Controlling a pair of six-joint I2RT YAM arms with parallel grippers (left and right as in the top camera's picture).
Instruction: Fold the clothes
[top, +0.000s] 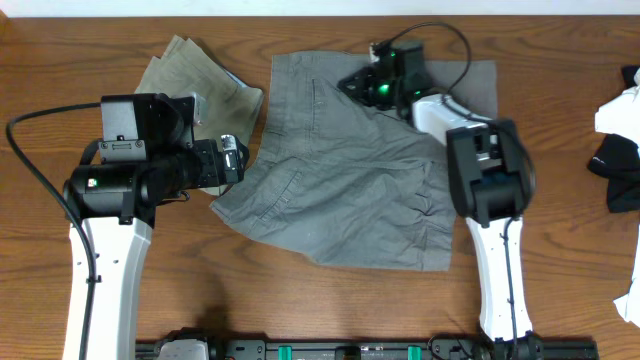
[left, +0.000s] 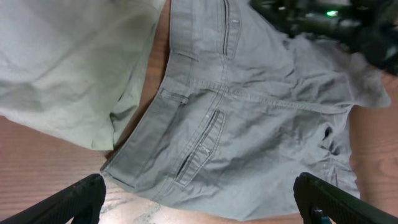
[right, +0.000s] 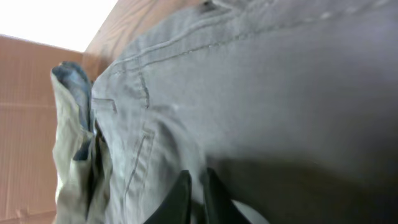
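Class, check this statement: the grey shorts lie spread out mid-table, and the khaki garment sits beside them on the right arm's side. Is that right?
Not quite. The khaki garment sits on the left side, near the left gripper, as the overhead view shows. The grey shorts do lie spread out mid-table.

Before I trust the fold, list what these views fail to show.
Right gripper: grip on the grey shorts unclear; right wrist view blurred, overhead its own body hides the jaws.
Dark and white items: cut off by overhead's right edge.
Khaki garment: partly hidden under the left arm, overhead.
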